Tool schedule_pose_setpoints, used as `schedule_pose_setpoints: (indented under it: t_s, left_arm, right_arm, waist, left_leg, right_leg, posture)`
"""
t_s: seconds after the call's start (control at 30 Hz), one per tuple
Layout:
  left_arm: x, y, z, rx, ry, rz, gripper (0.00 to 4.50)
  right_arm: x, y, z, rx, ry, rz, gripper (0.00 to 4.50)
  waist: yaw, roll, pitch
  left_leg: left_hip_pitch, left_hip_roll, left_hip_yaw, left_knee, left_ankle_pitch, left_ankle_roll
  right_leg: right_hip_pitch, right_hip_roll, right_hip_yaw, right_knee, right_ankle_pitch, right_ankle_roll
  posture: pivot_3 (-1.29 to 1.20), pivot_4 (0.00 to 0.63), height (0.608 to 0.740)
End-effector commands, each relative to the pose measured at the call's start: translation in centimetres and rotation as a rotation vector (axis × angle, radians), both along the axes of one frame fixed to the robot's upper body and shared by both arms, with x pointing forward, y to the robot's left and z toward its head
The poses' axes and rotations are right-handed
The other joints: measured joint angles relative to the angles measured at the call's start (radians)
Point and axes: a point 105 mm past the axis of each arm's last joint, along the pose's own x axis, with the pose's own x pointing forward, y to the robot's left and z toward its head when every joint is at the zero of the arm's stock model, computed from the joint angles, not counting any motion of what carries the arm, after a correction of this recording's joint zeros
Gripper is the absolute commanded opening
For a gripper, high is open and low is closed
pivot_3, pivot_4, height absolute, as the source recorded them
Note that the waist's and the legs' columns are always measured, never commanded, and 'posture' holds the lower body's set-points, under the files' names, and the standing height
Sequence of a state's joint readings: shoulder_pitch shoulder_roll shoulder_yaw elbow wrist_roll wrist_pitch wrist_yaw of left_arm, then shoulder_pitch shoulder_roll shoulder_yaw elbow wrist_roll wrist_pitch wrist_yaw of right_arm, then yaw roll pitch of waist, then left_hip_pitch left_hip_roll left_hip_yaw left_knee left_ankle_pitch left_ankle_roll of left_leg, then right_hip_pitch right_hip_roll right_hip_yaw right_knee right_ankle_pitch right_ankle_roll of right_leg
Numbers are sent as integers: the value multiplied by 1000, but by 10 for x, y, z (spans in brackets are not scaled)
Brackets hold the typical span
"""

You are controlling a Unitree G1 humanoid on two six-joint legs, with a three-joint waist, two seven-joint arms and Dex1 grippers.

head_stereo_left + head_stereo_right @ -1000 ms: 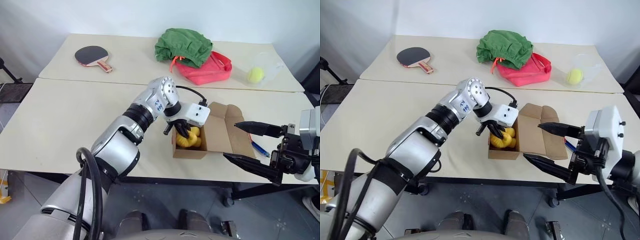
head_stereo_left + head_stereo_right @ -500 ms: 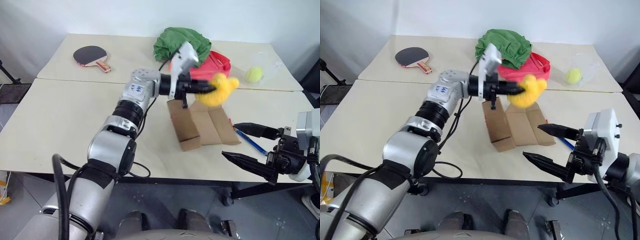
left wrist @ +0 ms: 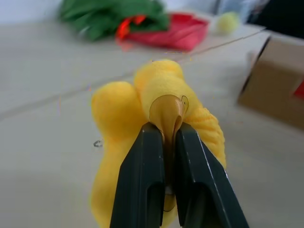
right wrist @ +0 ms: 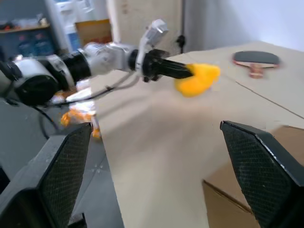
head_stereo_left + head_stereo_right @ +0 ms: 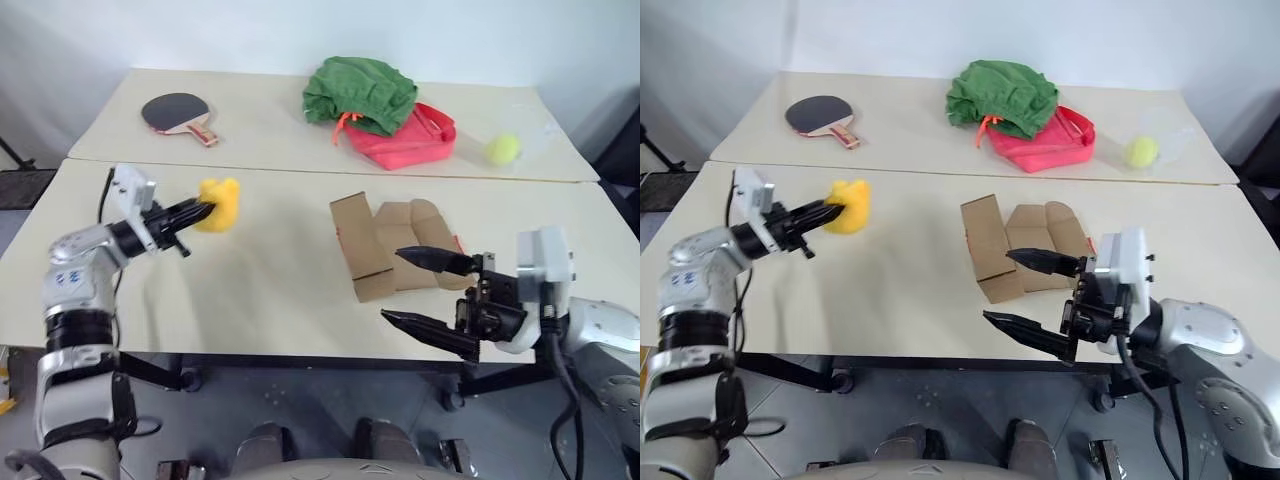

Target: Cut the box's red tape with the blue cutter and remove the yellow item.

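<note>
Extraction appears complete: left gripper (image 5: 200, 211) is clamped on the yellow item (image 5: 220, 203) above the table's left edge (image 5: 60, 190), clear of the box (image 5: 385, 250), while right gripper (image 5: 425, 292) stands wide open, empty, near the front edge.

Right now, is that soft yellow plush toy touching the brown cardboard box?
Apart. The left eye view shows the yellow plush toy in the left gripper, bare table separating it from the cardboard box.

Far table: table-tennis paddle (image 5: 183, 114), green cloth (image 5: 360, 93) over pink-red bag (image 5: 412, 137), tennis ball (image 5: 503, 149), possibly in clear container.
</note>
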State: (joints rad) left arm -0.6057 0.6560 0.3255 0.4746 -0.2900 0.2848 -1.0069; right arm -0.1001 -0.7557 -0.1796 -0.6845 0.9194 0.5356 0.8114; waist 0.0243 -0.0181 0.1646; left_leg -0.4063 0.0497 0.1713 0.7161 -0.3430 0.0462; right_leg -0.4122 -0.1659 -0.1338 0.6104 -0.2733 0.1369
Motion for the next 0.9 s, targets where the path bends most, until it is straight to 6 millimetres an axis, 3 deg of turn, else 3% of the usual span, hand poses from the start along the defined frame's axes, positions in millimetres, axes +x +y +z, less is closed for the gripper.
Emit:
schedule_pose_setpoints:
  t_s: [0.03,0.2,0.33,0.47,0.57,0.77,0.9]
  left_arm:
    - [-9,-2,8,19,-10,6,347]
    - [-28,4,-8,47,64,-6,1836]
    - [-36,24,-3,90,22,83,3139]
    - [-56,37,5,105,-18,58,4365]
    - [-72,47,6,113,0,47,4468]
    - [-109,79,2,333,-25,107,4468]
    - [-127,107,-11,229,85,239,4468]
  right_arm:
    - [4,0,2,-14,-93,12,4500]
    - [15,-9,4,-29,-144,-23,4500]
    - [15,-16,4,-42,-141,-37,4500]
    - [12,-23,3,-52,-114,-48,4500]
    - [10,-27,2,-72,-113,-42,4500]
    - [7,-40,-7,-171,-141,-63,4500]
    - [4,-51,-24,-269,-130,-54,4500]
  waist:
    - [3,0,0]
    - [-8,0,0]
    - [-25,0,0]
    - [-31,0,0]
    - [-29,1,0]
    - [-28,1,1]
    - [-27,2,1]
  left_leg:
    - [0,-1,0,0,0,0]
    - [1,1,3,-1,-1,-1]
    - [2,5,3,-2,0,-5]
    - [3,8,5,-3,-1,-8]
    - [3,11,6,-3,-2,-9]
    - [3,16,9,-2,-4,-13]
    - [3,18,10,-3,-5,-15]
  right_leg:
    - [1,0,1,0,0,0]
    - [-1,0,-1,1,0,0]
    - [-2,3,-4,2,0,0]
    - [-3,5,-5,2,0,0]
    - [-4,6,-4,2,0,-1]
    - [-6,12,-2,1,-3,-5]
    - [-8,15,-1,2,-4,-6]
  posture:
    - [0,150,740]
    - [0,150,740]
    - [0,150,740]
    - [0,150,740]
    - [0,150,740]
    - [0,150,740]
    - [0,150,740]
